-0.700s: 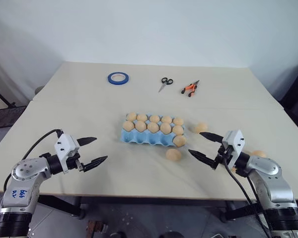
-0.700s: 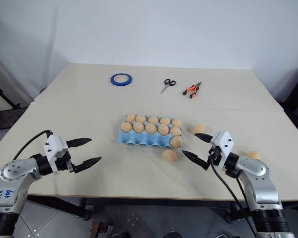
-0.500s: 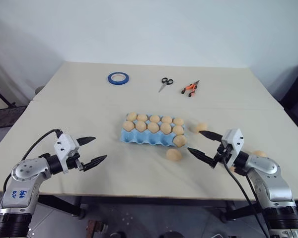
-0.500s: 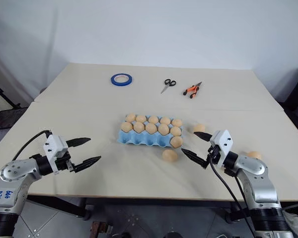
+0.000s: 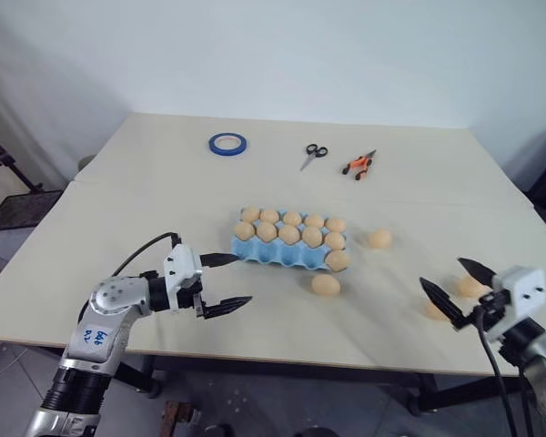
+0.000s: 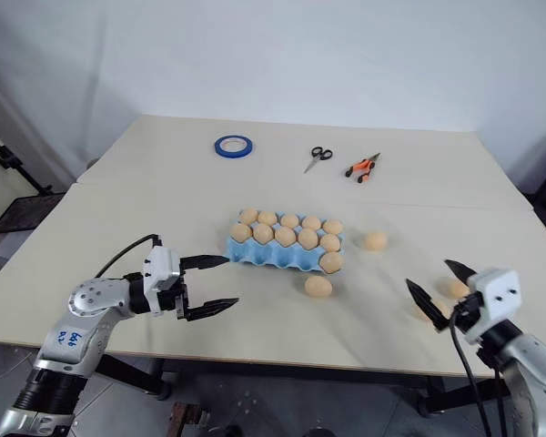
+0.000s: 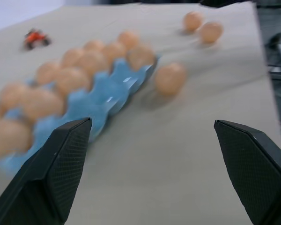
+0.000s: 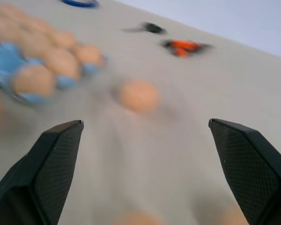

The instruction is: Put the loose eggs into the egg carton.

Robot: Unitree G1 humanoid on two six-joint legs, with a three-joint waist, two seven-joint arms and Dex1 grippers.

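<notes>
Sitting mid-table, egg carton (image 5: 289,248): light blue, its cups showing eleven tan eggs, two full rows and one more at the near row's right end.
Loose egg (image 5: 326,284): lying just off the carton's near right corner, at about 5 o'clock from it, apart from the tray.
Second loose egg (image 5: 379,238): resting at 3 o'clock from the carton, near it.
Two more loose eggs (image 5: 470,287): lying by the table's right near edge, partly hidden behind the right gripper.
Left gripper (image 5: 230,280): hovering at 8 o'clock from the carton, fingers spread wide apart, gripping nothing.
Right gripper (image 5: 449,286): hanging at 4 o'clock from the carton, well apart from it, fingers splayed, nothing between them.
Blue tape ring (image 5: 227,143): lying at the far side, 11 o'clock from the carton.
Scissors (image 5: 313,155): lying at 12 o'clock.
Orange-handled pliers (image 5: 358,164): lying at 1 o'clock, just beside the scissors.
</notes>
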